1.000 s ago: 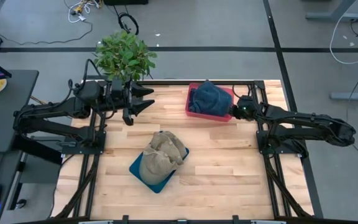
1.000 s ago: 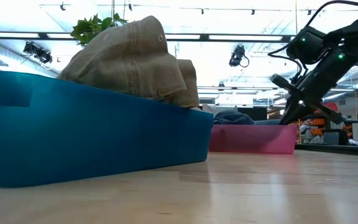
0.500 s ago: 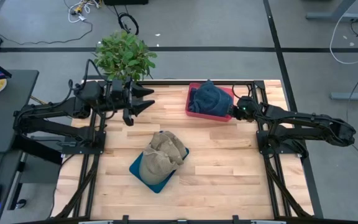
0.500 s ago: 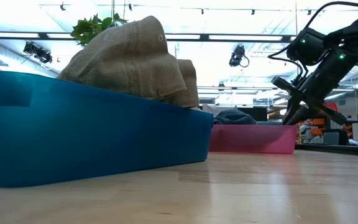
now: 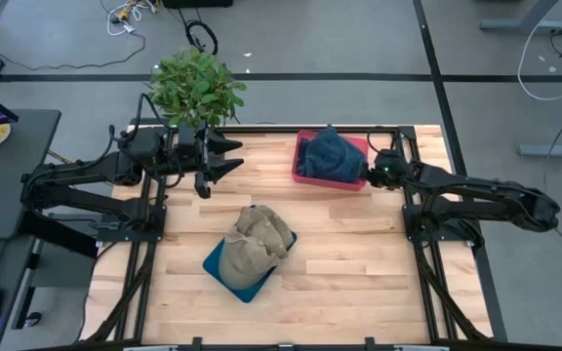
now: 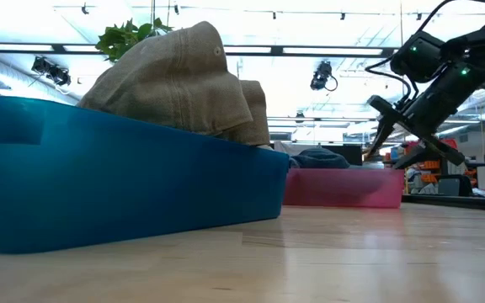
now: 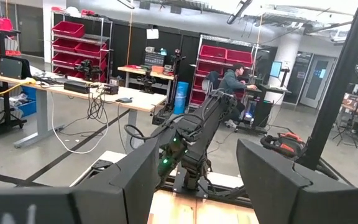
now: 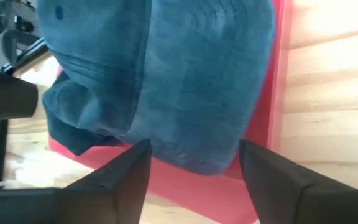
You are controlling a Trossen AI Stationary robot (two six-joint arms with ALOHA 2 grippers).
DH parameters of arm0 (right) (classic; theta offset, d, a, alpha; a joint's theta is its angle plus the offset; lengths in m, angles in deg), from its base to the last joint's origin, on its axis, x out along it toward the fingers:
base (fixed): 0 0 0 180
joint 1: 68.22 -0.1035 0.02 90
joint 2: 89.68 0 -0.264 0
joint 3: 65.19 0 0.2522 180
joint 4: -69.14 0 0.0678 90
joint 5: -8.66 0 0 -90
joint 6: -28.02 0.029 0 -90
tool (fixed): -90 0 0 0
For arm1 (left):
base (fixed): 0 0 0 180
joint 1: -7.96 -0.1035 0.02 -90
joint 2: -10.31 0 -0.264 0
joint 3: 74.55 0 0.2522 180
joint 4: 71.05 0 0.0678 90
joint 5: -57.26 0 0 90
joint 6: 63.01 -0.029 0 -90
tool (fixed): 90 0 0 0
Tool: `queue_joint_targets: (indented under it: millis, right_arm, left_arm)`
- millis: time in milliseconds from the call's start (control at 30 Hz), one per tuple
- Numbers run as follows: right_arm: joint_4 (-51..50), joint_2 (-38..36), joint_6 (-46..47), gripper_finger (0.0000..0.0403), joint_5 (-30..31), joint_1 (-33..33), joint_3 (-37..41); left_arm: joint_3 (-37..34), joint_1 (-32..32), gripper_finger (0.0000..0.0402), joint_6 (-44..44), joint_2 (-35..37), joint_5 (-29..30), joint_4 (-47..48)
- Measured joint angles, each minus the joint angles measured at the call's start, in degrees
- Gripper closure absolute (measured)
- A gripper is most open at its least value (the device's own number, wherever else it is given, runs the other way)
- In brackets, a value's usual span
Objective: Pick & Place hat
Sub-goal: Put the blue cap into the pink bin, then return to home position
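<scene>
A blue hat (image 5: 330, 153) lies heaped in a pink bin (image 5: 299, 175) at the table's far right; it fills the right wrist view (image 8: 166, 81) above the bin's wall (image 8: 272, 106). My right gripper (image 5: 365, 175) is at the bin's right end, open and slanting down. Its fingers (image 8: 120, 180) stand on either side of the hat's nearest edge, with a gap to the cloth. My left gripper (image 5: 230, 156) hangs open above the table's far left, pointing level toward the right, nothing between its fingers (image 7: 138, 180).
A tan hat (image 5: 260, 237) lies piled in a blue bin (image 5: 224, 269) near the table's middle, large in the low view (image 6: 175, 80). A potted plant (image 5: 196, 86) stands at the far-left corner. Bare wood lies between the two bins. A person (image 7: 232, 81) sits far off.
My right gripper has opened beside the blue hat, staying in place at the pink bin's right end. The hat rests in the bin as before.
</scene>
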Motion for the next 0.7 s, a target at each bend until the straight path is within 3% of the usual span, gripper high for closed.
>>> queue_joint_targets:
  millis: [433,567,700]
  right_arm:
    - [-3.47,-3.0,-7.22,0.0171,0.81,-0.02,-10.99]
    - [-3.41,-3.71,-17.01,0.019,-7.17,-0.22,-16.54]
    - [-3.31,-4.12,-27.76,0.024,-17.04,-2.68,-22.38]
  left_arm:
    - [0.0,0.0,0.0182,-1.06,0.02,0.02,1.68]
    - [0.0,0.02,0.0191,-3.87,0.02,0.64,4.49]
    - [0.0,0.02,0.0229,-6.81,0.02,0.72,6.79]
